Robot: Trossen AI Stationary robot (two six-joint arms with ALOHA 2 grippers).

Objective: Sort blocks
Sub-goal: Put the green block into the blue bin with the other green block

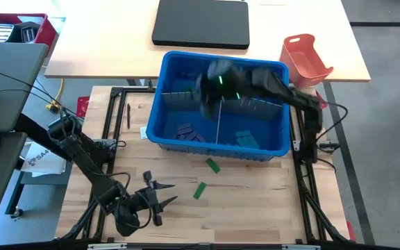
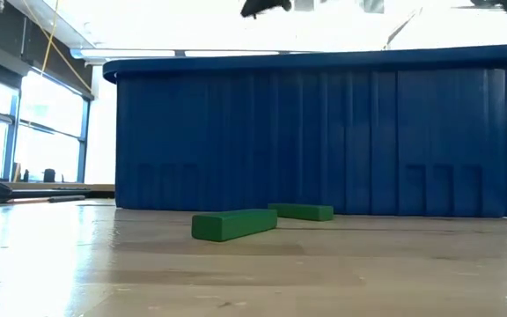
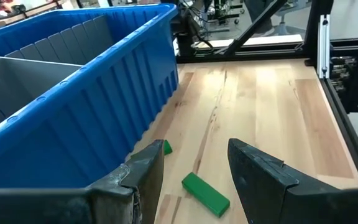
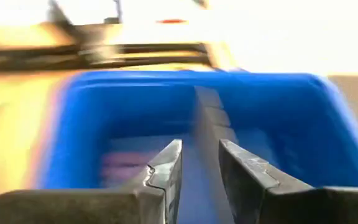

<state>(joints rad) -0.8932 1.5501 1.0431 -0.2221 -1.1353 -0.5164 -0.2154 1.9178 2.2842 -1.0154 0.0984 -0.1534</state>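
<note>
1. Blue bin [image 2: 324, 132] stands on the wooden table [image 2: 253, 273], its ribbed wall filling most of the view.
2. Nearer green block [image 2: 233, 224] lies flat before the bin.
3. Second green block [image 2: 301, 211] lies behind it, closer to the wall.

The high view looks straight down on the wooden table [image 1: 255, 201] from well above, taking in the whole blue bin [image 1: 217, 142] and two green blocks [image 1: 212, 165] in front of it. The low view sits at table-top height close to those same blocks [image 2: 234, 224], facing level at the bin's outer wall [image 2: 324, 141]. The left wrist view looks forward between its own fingers [image 3: 143, 180] along that wall, low and near the blocks [image 3: 205, 194], while the right wrist view looks down from above into the bin's divided compartments [image 4: 207, 118], a region shared with the high view
</note>
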